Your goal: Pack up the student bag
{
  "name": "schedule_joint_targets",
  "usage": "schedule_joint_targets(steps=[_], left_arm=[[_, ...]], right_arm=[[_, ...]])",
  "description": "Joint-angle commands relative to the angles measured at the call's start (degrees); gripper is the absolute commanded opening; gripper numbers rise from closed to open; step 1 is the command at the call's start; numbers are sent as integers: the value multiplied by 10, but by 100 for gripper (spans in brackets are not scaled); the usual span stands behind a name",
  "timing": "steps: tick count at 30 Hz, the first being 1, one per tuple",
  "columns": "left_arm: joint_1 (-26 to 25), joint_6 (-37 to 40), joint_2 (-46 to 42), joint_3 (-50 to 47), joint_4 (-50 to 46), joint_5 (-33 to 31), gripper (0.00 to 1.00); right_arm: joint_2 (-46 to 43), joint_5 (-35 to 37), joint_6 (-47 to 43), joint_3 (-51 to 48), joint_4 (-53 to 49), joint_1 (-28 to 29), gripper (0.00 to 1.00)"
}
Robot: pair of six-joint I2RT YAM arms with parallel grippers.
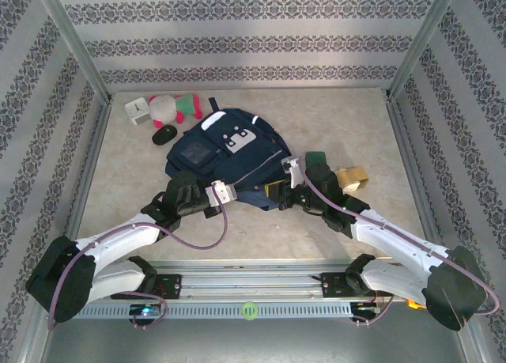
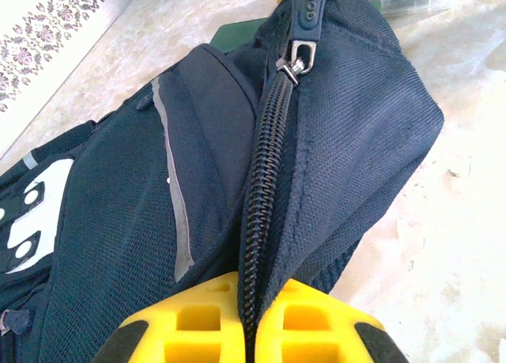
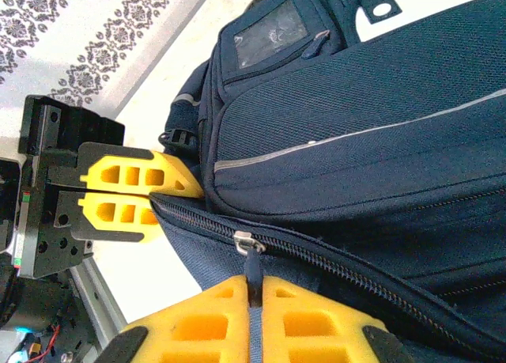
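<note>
From above, my left hand (image 1: pixel 236 195) and my right hand (image 1: pixel 277 192) meet at the near edge of the large navy blue fabric student bag (image 1: pixel 229 157). It lies flat on the pale marbled table (image 1: pixel 332 110) and stretches away ahead of both hands. Just to the right of my right hand sits a tan roll of tape (image 1: pixel 353 177). Well ahead of my left hand lie a black oval mouse (image 1: pixel 164 134) and a pink, white and green plush toy (image 1: pixel 175 106).

At my left wrist, the yellow fingers (image 2: pixel 190 331) press together on the bag's zip seam, pinching the fabric. The closed black zip (image 2: pixel 265 181) runs away from my fingertips up to a metal slider and its dark zip pull (image 2: pixel 304 7).

At my right wrist, my fingers are clamped on that pull, just below the slider. My left hand is ahead and to the left, closed on the bag's edge.
</note>
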Motion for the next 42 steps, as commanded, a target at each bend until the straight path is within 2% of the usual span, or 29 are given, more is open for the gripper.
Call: schedule_joint_targets(steps=[1,19,21,26,28,33,36,39,41,42], left_arm=[[-1,3,-2,25,59,5,0],[0,26,-2,32,38,9,0],[0,27,-3,32,37,9,0],[0,30,-6,32,35,3,0],[0,33,-8,30,29,-5,0],[4,52,-27,22,-13,-30,0],[7,56,-45,17,-41,-43,0],[8,63,-58,21,-78,-52,0],[8,67,-63,27,-99,-38,6],[7,65,-65,33,-114,-22,16]], right_arm=[[9,-14,-10,-2,13,2,11],[48,-67,-35,33,0,-13,21],[54,-73,-37,39,0,-14,20],[67,-84,-45,53,-21,-15,4],[66,-75,-55,59,-55,-17,0],[44,-47,-90,76,-184,-64,0],[33,-59,-105,70,-211,-99,0],[38,-90,-129,77,-225,-106,0],[45,-126,-132,82,-217,-102,0],[48,-138,-132,82,-208,-96,0]])
